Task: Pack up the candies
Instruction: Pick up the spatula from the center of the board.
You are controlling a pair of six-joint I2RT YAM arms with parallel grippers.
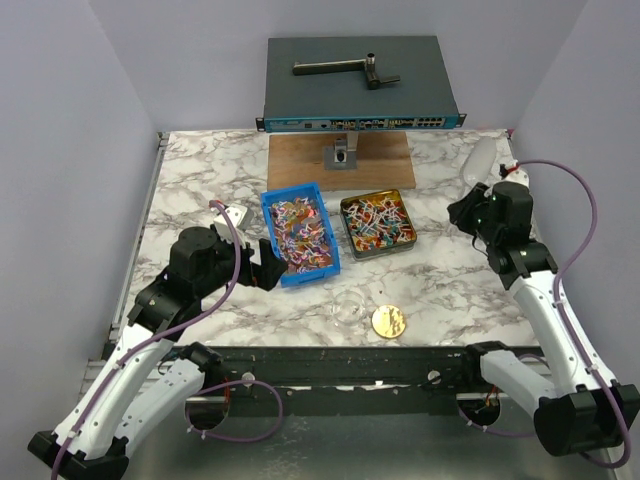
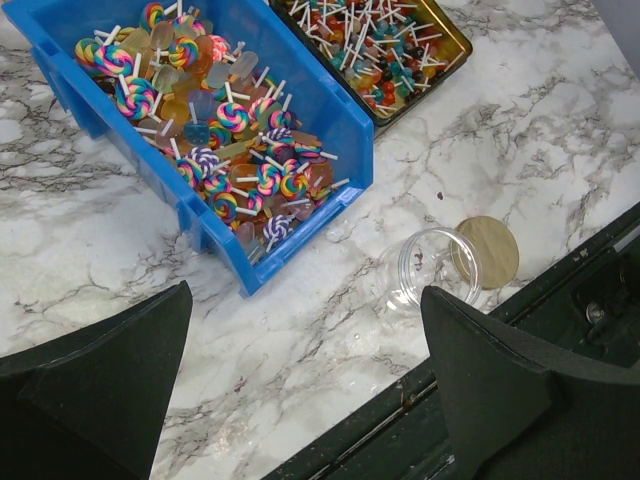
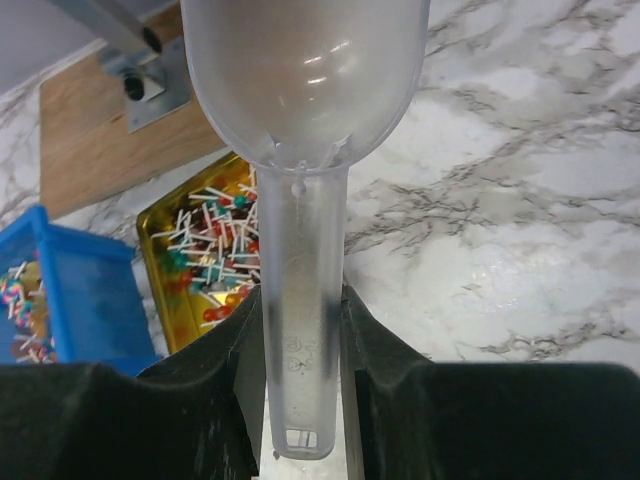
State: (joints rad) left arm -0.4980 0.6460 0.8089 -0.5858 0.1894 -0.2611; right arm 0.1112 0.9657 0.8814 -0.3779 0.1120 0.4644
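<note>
Candies on white sticks fill a gold tin (image 1: 378, 224) and a blue bin (image 1: 299, 232) side by side mid-table; both also show in the left wrist view, the tin (image 2: 455, 35) and the bin (image 2: 340, 120). A clear jar (image 1: 349, 310) stands empty near the front edge, its round gold lid (image 1: 388, 321) flat beside it. My left gripper (image 2: 305, 292) hangs open over bare marble by the bin's front left corner. My right gripper (image 3: 300, 310) is shut on the handle of a translucent plastic scoop (image 3: 305, 90), held empty right of the tin (image 3: 200, 250).
A network switch (image 1: 361, 82) and a wooden board (image 1: 340, 160) with a metal bracket sit at the back. A dark metal rail (image 1: 350, 365) runs along the near table edge.
</note>
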